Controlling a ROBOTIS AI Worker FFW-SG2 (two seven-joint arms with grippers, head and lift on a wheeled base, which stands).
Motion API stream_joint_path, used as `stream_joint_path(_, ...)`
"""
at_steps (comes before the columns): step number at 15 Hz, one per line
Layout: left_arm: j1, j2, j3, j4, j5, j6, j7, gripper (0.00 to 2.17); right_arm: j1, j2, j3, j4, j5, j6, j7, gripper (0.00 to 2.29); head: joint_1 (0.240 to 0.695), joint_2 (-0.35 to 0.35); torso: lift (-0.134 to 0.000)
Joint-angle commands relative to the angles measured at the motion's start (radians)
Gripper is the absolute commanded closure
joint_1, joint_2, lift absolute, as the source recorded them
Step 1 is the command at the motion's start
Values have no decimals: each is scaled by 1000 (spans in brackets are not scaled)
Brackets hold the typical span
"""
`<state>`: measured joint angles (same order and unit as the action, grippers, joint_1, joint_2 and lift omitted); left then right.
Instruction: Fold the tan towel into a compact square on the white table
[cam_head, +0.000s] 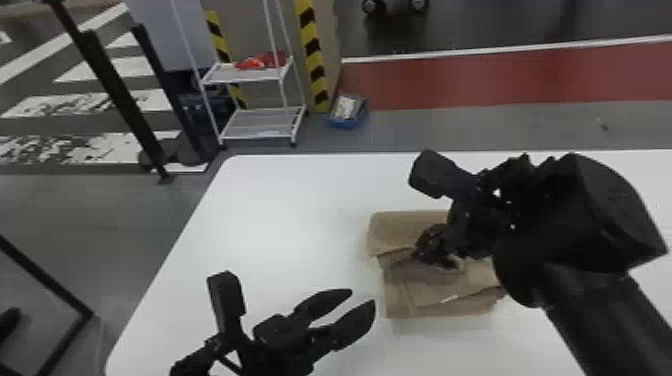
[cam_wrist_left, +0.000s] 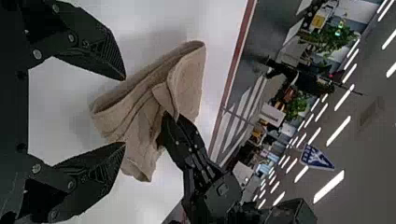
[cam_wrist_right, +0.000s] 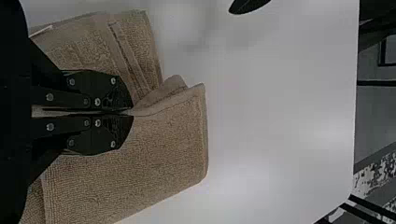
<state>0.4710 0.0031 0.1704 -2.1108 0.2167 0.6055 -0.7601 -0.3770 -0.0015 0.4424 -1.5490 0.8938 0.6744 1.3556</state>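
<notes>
Tan towel (cam_head: 400, 230): prob. soft, lt.; best gripped toward table's (cam_head: 280, 200) L edge. L gripper (cam_wrist_left: 125, 112): fingers wide. R gripper (cam_wrist_right: 132, 112): towel pinched.

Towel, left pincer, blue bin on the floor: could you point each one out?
Towel (cam_head: 400, 231): head view, its far folded part.
Left pincer (cam_head: 362, 297): head view, between its open fingertips.
Blue bin (cam_head: 346, 123): head view, its near wall.

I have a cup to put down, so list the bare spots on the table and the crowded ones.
A wide patch of white table is bare between the tan towel and the left edge, beyond the left gripper. Crowded: the towel, pinched by the right gripper, and rightward, under the right arm.
</notes>
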Motion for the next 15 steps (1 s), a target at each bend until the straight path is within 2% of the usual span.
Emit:
stream_joint_path(1, -9, -6, -83, 51, -39, -75, 21, 1325, 4, 2, -28, -6, -3, 3, -4, 1092, 695, 186, -123)
stream_joint_path(2, -26, -6, -123, 91, -76, -137, 42, 1659, 7, 2, -39, -16, -9, 6, -4, 1092, 695, 166, -123)
stream_joint_path(3, -40, -6, -152, 120, -96, -167, 76, 1868, 10, 2, -44, -20, -13, 6, -4, 1092, 695, 150, -123)
stream_joint_path(7, -72, -6, -238, 161, -111, -263, 136, 1885, 20, 2, -44, -42, -21, 15, -4, 1092, 695, 90, -123)
stream_joint_path(12, -71, -6, -304, 167, -158, -259, 139, 1885, 20, 2, -44, -62, -27, 18, 5, 1092, 695, 43, -123)
stream_joint_path(15, -112, -6, -339, 221, -174, -275, 163, 1885, 27, 2, -34, -74, -27, 21, 11, 1092, 695, 26, -123)
